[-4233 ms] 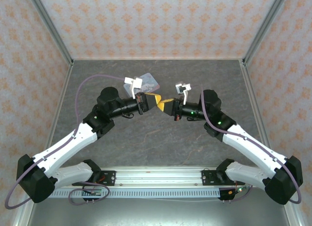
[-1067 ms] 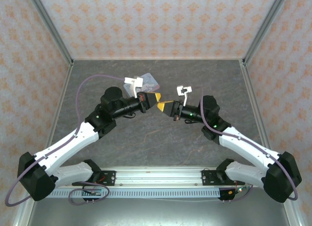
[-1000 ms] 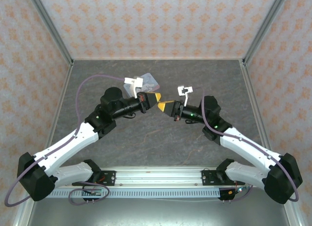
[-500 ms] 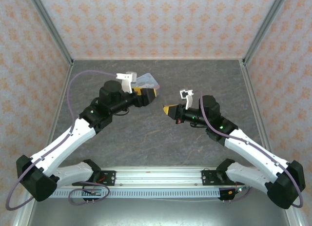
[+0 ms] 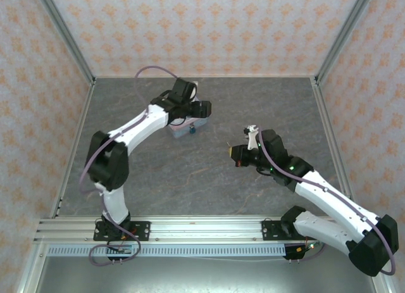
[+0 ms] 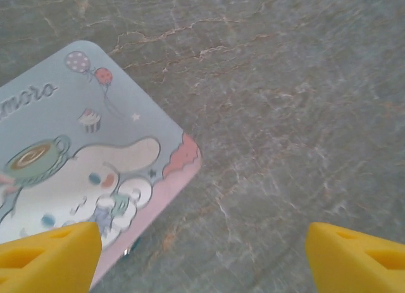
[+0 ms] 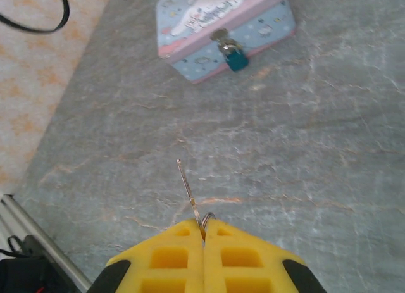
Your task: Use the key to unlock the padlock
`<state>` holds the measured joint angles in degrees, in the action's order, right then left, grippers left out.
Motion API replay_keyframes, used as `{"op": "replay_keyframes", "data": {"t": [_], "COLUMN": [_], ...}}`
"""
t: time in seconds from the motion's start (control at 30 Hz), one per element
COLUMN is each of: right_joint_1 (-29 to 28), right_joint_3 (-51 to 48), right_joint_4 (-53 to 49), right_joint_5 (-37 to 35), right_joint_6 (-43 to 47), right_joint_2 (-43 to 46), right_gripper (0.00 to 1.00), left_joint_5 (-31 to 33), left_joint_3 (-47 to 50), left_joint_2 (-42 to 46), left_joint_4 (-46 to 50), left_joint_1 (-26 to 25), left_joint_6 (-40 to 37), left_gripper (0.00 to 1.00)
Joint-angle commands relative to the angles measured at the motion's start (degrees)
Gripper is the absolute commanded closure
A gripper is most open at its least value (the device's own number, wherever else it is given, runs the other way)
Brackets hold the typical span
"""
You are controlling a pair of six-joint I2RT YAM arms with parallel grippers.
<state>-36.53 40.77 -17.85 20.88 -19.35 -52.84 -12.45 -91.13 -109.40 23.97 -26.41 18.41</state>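
On the side wall of the cartoon tin (image 7: 215,21) that faces the right arm hangs the padlock (image 7: 235,57), and it's tiny: a teal-blue body with a thin silvery shackle hooked through the tin's latch, just under the pink rim of the lid. The body dangles against the pale blue wall, right down by the grey marbled counter (image 7: 329,147). The key (image 7: 188,188) is well away from the tin. It's a skinny pale metal sliver poking out from the right claw (image 7: 203,237), whose yellow tips are clenched tight on its base with a little ring showing right at the pinch. The stem points roughly toward the tin and leans a bit to one side of the padlock. The left claw (image 6: 202,258) sits directly over the tin, fully released, with nothing between the spread yellow fingers (image 6: 47,252). From its wrist cam, one finger overlaps the lid's corner with the white cartoon dog and teacup print, and the other is out over bare counter beside the tin. From above, the left arm covers most of the tin.
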Motion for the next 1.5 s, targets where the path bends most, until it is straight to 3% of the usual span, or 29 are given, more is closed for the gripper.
{"op": "replay_keyframes", "data": {"t": [0.0,0.3,0.47,0.87,1.27,1.47], "right_joint_1": [0.36,0.49,0.89,3.10,16.21,19.96], "right_joint_3": [-1.44,-2.19,-1.78,-1.67,-4.43,-4.65], "right_joint_4": [-1.98,-1.98,-5.08,-10.33,-11.85,-12.86], "right_joint_5": [-2.69,-2.34,-4.16,-5.26,4.85,7.25], "right_joint_6": [-1.34,-1.31,-1.57,-0.98,-0.49,0.41], "right_joint_2": [0.81,1.18,1.66,3.16,6.85,7.22], "right_gripper": [1.00,1.00,1.00,0.99,0.99,0.99], "left_joint_5": [1.17,0.23,0.85,-1.38,-2.42,-1.78], "left_joint_3": [-7.07,-20.39,-21.56,-8.32,6.96,12.66], "left_joint_2": [-5.82,-17.76,-19.66,-12.64,0.55,5.55], "left_joint_4": [5.22,11.71,13.75,11.82,5.39,3.43], "left_joint_1": [-0.11,-1.16,-2.03,-6.96,-14.22,-19.46], "left_joint_6": [-2.37,-5.74,-6.71,-9.48,-4.65,-1.13], "left_gripper": [0.18,0.19,0.19,0.21,0.24,0.24]}}
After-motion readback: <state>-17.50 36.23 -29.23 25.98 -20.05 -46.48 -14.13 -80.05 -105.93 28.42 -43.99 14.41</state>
